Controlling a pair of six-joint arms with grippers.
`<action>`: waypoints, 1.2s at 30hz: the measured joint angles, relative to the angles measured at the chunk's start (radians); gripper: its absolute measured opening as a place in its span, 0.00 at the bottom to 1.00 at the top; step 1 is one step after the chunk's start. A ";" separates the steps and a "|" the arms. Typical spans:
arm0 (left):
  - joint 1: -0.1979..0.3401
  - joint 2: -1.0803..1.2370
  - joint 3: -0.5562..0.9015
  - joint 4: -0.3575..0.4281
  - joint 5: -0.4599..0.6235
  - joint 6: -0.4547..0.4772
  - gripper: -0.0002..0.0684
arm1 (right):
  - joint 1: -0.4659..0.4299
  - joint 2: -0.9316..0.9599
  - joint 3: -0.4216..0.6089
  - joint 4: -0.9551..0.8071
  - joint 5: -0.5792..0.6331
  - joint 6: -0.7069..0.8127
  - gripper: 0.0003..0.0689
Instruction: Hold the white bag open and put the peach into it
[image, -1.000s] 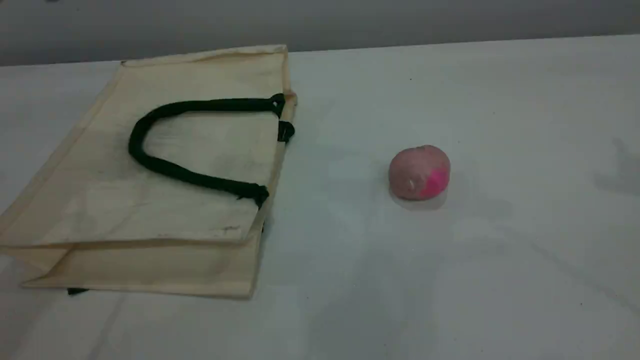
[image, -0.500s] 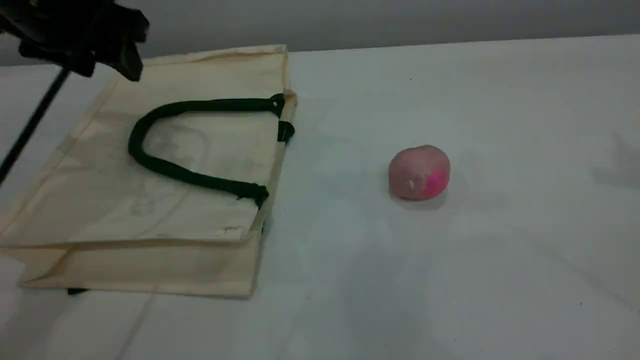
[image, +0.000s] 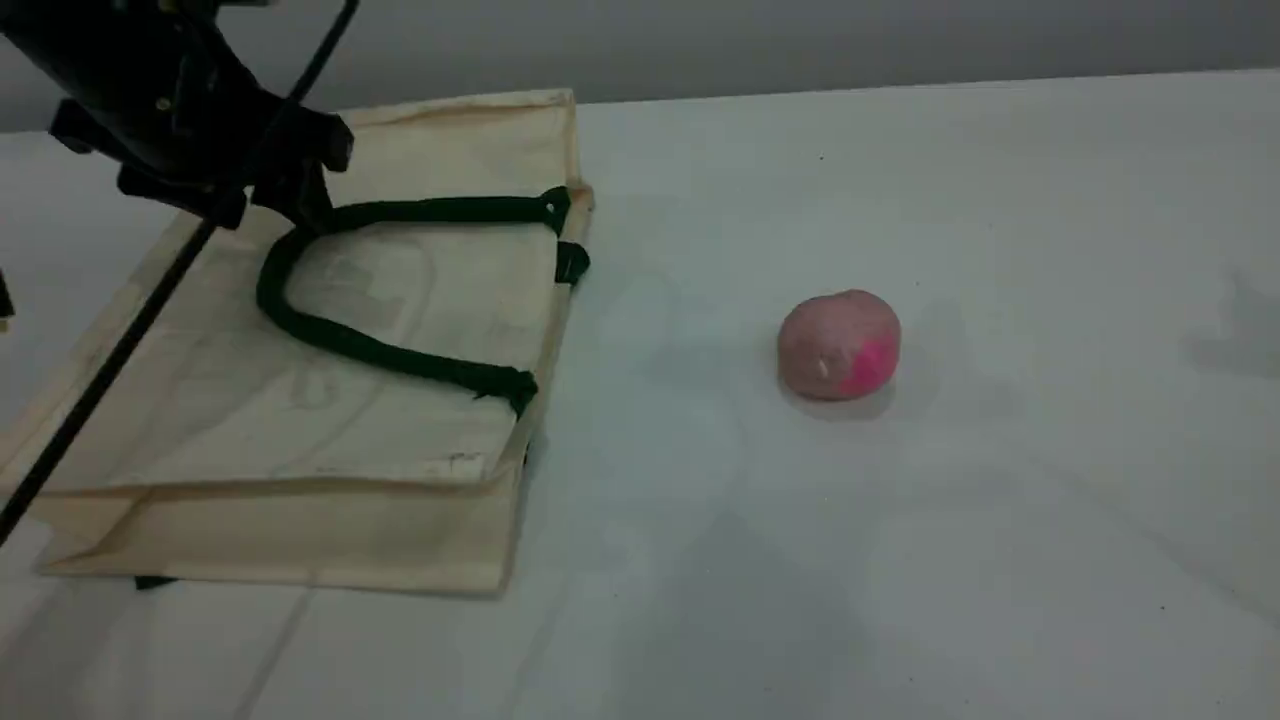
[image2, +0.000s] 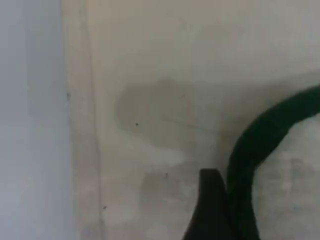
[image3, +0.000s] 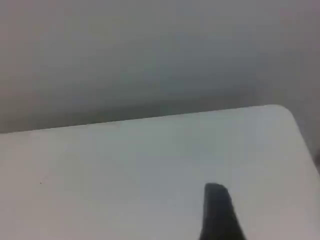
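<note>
large flat cream fabric tote, the white bag (image: 300, 350), lies on its side on the pale grey surface (image: 1000, 550), mouth edge w/ dark tabs facing the peach. its dark green rope handle (image: 330, 335) lies looped flat on the top panel. the peach (image: 839, 345), a small round dull-pink fruit w/ a magenta patch, sits on the surface well apart from the bag, off its mouth side, nothing touching it.

left gripper (image: 290, 205) hangs at the handle's curved end, on the bag's side away from the peach. in the left wrist view one dark fingertip (image2: 210, 210) sits just beside the rope (image2: 260, 145), over the cream panel; can't tell if it touches. jaws look spread, nothing between them, so released, no grasp yet. a thin black cable (image: 110, 355) runs across the bag from that arm.

right gripper isn't in the scene view; right wrist view shows one fingertip (image3: 217, 212) over bare surface near a far corner, no peach, no bag. can't tell if it's released or clenched; nothing visibly held.

step in hand, imo: left arm's approach to the handle, the bag-opening part. bag is flat and closed, so nothing done yet.

next move prob calls for getting a finger under the rope where it arches off the fabric, clamping, then lifting up so the top panel peels off the lower one and the mouth gapes toward the peach. right arm needs to reach the peach separately.
</note>
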 joint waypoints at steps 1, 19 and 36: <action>0.000 0.005 -0.003 0.000 0.000 0.000 0.69 | 0.000 0.000 0.000 0.000 0.000 0.000 0.56; 0.000 0.062 -0.003 0.001 -0.027 0.000 0.65 | 0.000 0.001 0.000 -0.002 0.000 -0.001 0.56; 0.000 0.062 -0.003 0.004 -0.024 0.005 0.13 | 0.000 0.001 0.000 -0.003 0.000 -0.006 0.56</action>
